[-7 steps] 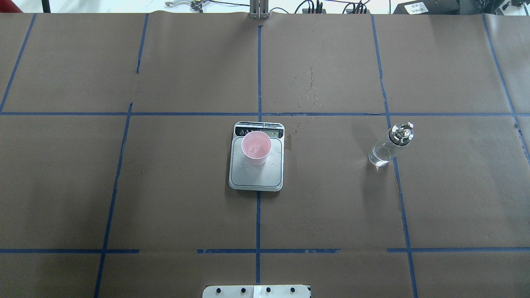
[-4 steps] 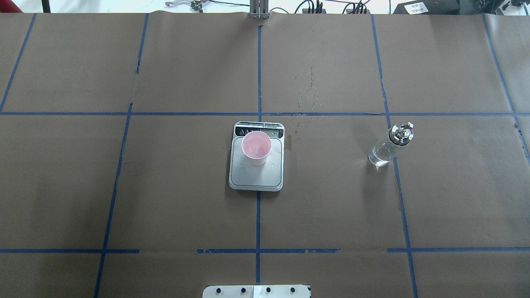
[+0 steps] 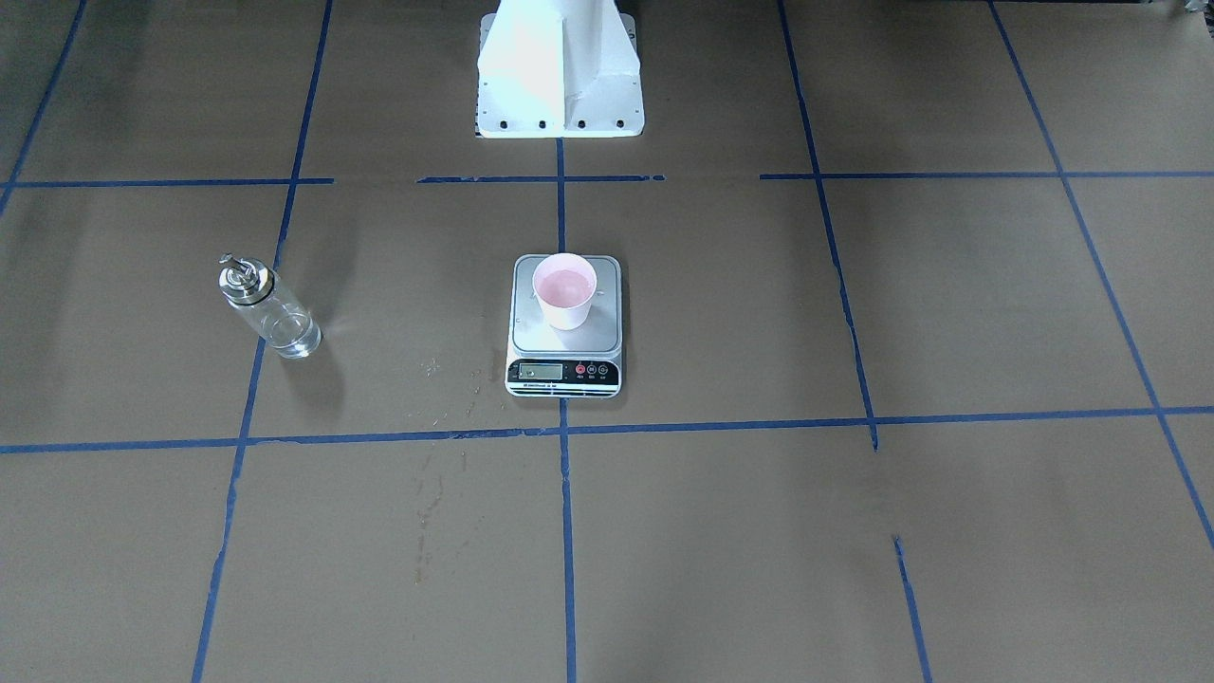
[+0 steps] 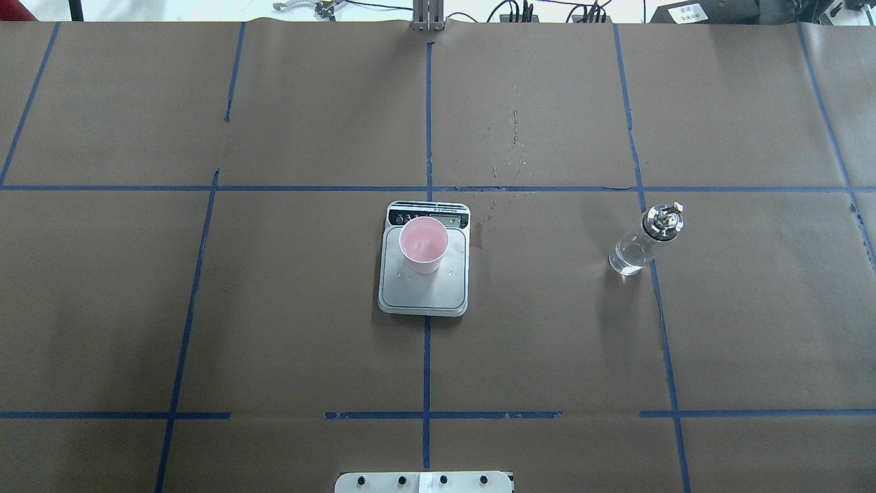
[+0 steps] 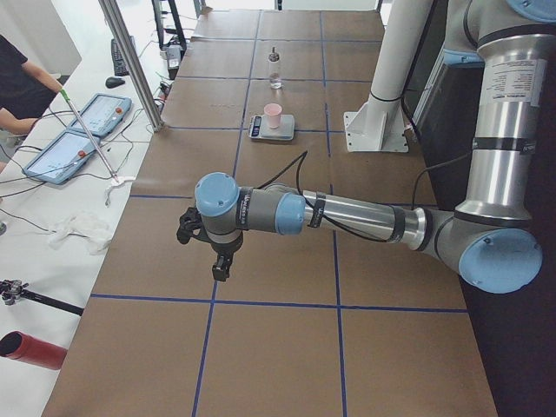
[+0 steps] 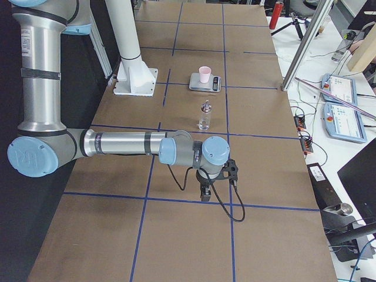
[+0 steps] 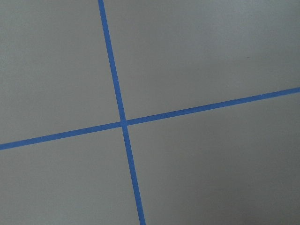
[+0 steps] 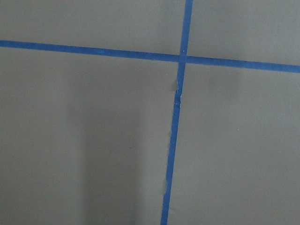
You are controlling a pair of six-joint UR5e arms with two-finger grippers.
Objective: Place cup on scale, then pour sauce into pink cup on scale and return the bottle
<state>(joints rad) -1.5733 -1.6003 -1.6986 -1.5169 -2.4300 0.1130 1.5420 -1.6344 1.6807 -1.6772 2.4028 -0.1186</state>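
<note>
The pink cup point(image 4: 424, 241) stands upright on the far part of the scale point(image 4: 424, 296), next to its display strip; it also shows in the front view point(image 3: 564, 289). The clear glass bottle point(image 4: 638, 245) with a metal pourer cap stands upright on the table to the scale's right, free of any gripper, and also shows in the front view point(image 3: 272, 320). My left gripper point(image 5: 221, 266) hangs over the table's left end, far from the scale. My right gripper point(image 6: 205, 192) hangs past the bottle at the table's right end. I cannot tell whether either is open or shut.
Small spilled droplets point(image 4: 510, 147) mark the brown paper beyond the scale. The robot's white base point(image 3: 560, 76) stands at the near edge. Blue tape lines grid the table. An operator's tablets point(image 5: 82, 130) lie on a side bench.
</note>
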